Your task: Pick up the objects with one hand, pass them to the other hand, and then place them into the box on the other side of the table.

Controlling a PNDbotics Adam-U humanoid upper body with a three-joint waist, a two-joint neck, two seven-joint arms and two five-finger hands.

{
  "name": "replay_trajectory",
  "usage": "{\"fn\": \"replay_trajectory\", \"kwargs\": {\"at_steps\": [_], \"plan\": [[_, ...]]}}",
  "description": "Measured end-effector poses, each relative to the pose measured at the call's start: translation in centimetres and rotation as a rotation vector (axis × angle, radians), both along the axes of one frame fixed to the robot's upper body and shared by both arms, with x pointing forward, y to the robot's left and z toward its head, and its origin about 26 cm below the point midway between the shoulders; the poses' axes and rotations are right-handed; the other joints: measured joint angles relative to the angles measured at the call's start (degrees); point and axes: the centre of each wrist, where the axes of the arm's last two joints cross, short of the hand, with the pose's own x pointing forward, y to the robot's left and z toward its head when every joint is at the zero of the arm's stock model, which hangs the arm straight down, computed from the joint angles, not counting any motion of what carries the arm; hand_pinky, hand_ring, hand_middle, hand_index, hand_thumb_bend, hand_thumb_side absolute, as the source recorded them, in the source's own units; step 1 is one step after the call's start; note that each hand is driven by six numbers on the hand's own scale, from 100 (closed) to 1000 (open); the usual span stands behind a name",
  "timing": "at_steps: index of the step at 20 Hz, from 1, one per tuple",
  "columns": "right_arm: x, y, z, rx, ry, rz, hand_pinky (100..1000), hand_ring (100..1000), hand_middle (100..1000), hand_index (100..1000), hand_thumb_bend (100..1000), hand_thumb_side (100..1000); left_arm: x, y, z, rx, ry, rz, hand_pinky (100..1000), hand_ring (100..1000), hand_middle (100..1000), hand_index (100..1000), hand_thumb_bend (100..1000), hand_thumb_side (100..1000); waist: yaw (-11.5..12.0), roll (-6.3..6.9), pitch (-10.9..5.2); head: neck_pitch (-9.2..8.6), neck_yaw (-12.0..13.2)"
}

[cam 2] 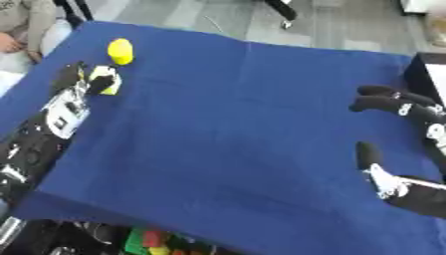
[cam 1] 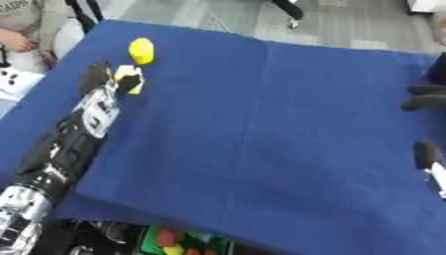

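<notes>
Left hand point(cam 1: 109, 79) fingers hiding part of pale yellow object point(cam 1: 131, 74); right hand point(cam 2: 396, 107) being cut off by edge; colourful items point(cam 1: 178, 241) blurring below worktop point(cam 1: 261, 124).

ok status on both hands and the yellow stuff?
Left hand closed round small pale yellow object, at table's far left. Right hand open, empty, at right edge. Round yellow object just beyond left hand, untouched. Blue cloth between hands.

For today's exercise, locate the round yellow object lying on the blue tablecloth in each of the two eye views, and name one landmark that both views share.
Left eye view: the round yellow object lies upper left on the blue tablecloth, just beyond the left hand.
Right eye view: the same object sits upper left, slightly nearer that picture's left edge.
Shared landmark: the pale yellow block at the left hand's fingers, directly below the round object.
</notes>
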Motion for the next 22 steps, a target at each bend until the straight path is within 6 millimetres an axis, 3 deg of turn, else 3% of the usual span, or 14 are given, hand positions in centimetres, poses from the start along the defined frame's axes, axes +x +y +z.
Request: {"fn": "replay_trajectory", "kwargs": {"at_steps": [8,11,12,13,14,17,22], "plan": [[0.0,0.13,-0.04,0.006,0.002,0.0,901,900,700,838,100,434,0.05,-0.5,-0.33,0.005,0.019,-0.023,768,593,639,890,171,669,-0.3,-0.08,0.14,0.0,0.1],[0.0,0.13,-0.04,0.006,0.003,-0.001,901,901,698,838,100,434,0.08,-0.58,-0.31,0.009,0.03,-0.035,756,566,605,886,100,473,-0.3,-0.09,0.14,0.0,0.1],[0.0,0.13,-0.04,0.006,0.003,-0.001,901,901,698,838,100,434,0.13,-0.62,-0.21,0.01,0.033,-0.039,756,566,605,886,100,473,-0.3,-0.09,0.14,0.0,0.1],[0.0,0.13,-0.04,0.006,0.003,-0.001,901,901,697,837,100,434,0.18,-0.66,-0.11,0.01,0.036,-0.043,736,535,577,874,100,306,-0.3,-0.09,0.14,0.0,0.1],[0.0,0.13,-0.04,0.006,0.004,-0.002,901,901,696,837,100,434,0.21,-0.69,-0.03,0.011,0.038,-0.047,722,513,551,860,100,198,-0.3,-0.08,0.14,0.0,0.1],[0.0,0.13,-0.04,0.006,0.005,-0.003,901,901,694,837,100,434,0.25,-0.82,0.24,0.014,0.038,-0.056,675,448,490,824,100,256,-0.3,-0.05,0.14,0.0,0.1],[0.0,0.13,-0.04,0.006,0.008,-0.004,900,899,691,836,100,433,0.2,-1.08,0.59,0.017,0.01,-0.074,608,341,399,763,100,273,-0.2,-0.05,0.13,0.0,0.1]]}}
